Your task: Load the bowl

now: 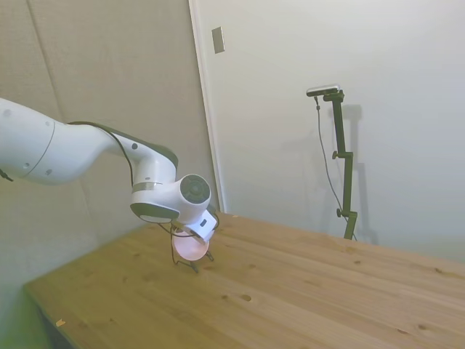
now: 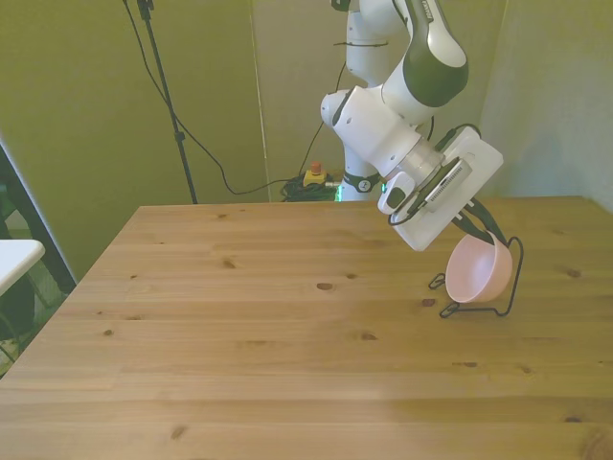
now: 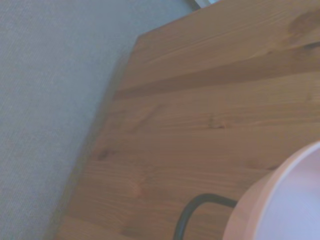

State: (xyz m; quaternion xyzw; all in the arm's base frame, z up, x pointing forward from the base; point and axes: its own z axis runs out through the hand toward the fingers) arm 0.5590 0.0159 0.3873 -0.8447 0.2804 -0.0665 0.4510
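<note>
The wooden table, of pale knotted planks, spreads below and around the gripper; in the side view it stands before a grey wall panel and a white wall that rise behind the arm. A yellow-green wall with a hanging black cable lies behind the arm in the front view. The black wire rack stands on the table directly under the gripper, its upright loop on the far side of the bowl from the wrist. The bowl hangs just below the gripper, tilted on its side within the rack. The dark fingers reach down to its upper rim and seem to pinch it. The bowl is small, round, pale pink and smooth-sided.
</note>
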